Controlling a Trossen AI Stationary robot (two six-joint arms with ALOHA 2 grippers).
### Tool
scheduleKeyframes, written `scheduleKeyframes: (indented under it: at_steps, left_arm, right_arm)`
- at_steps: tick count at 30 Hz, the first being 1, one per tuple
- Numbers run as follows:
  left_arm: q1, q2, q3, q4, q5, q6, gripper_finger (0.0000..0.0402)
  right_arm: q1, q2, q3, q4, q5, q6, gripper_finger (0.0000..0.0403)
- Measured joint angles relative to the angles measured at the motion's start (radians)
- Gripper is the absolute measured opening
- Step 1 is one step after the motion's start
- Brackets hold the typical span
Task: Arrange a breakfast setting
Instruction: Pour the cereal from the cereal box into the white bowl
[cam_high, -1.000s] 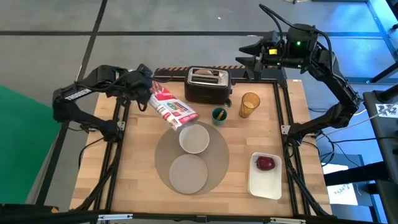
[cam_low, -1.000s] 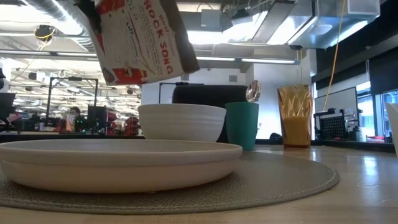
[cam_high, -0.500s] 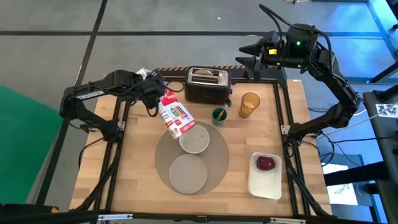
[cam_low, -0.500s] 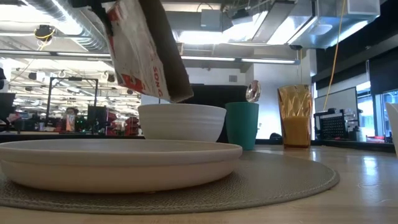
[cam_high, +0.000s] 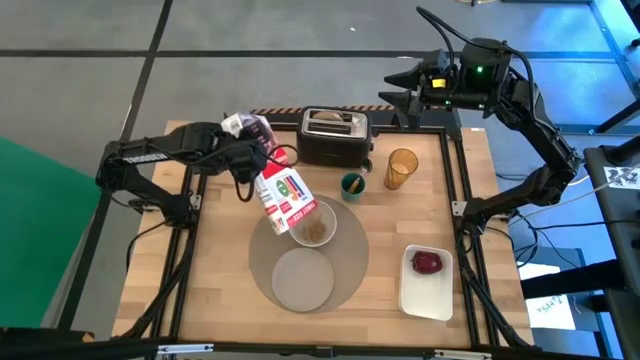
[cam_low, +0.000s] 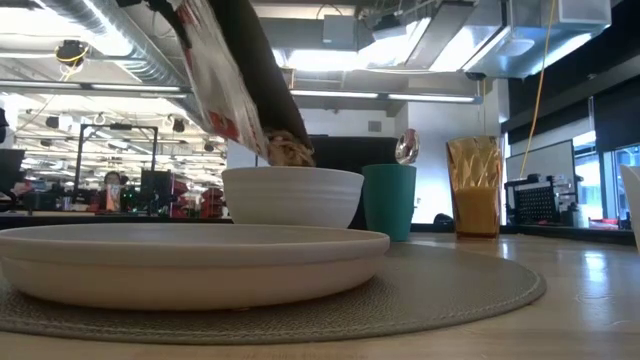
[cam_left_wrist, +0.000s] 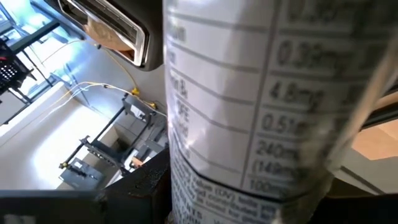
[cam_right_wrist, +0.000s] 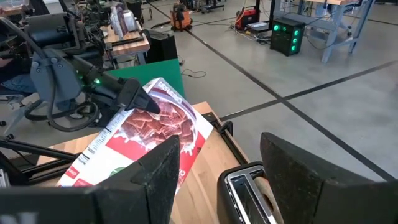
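My left gripper (cam_high: 252, 152) grips a red-and-white cereal bag (cam_high: 283, 198) tipped mouth-down over the white bowl (cam_high: 330, 212). Brown cereal (cam_high: 318, 232) lies in the bowl and falls from the bag's mouth (cam_low: 288, 150). The bowl and the small white plate (cam_high: 303, 278) sit on the round grey-beige placemat (cam_high: 352, 258). The amber cup (cam_high: 401, 168) stands at the far right. The red apple (cam_high: 427, 262) lies on the white tray (cam_high: 425, 296). My right gripper (cam_high: 400, 95) is open and empty above the table's far right corner. My left gripper holds the bag at its raised, crumpled closed end (cam_right_wrist: 144, 102), coming from the table's left side. The bag slants down toward the right, lifted clear, its mouth just above the bowl's rim. The bag fills the middle and right of the left wrist view (cam_left_wrist: 261, 106) and partly hides the fingers.
A black toaster (cam_high: 335, 137) stands at the far edge with something brown in a slot (cam_left_wrist: 109, 31). A small teal cup (cam_high: 352, 184) holding a utensil (cam_low: 406, 148) stands between the toaster and the bowl. Bare wood lies at the table's near left.
My left gripper has moved toward the table's right, toward the bowl, and tipped the bag steeper. The bag's mouth has swung from the bowl's far-left side to over the bowl, and cereal now lies in the bowl that was empty before.
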Motion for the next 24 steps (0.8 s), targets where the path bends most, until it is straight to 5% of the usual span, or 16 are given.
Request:
scheduleKeyframes:
  at_steps: [24]
  left_arm:
    - [0.0,0.0,0.0,-0.003,-0.041,0.012,0.0192]
  right_arm:
    - [0.0,0.0,0.0,-0.04,0.0,0.008,0.0214]
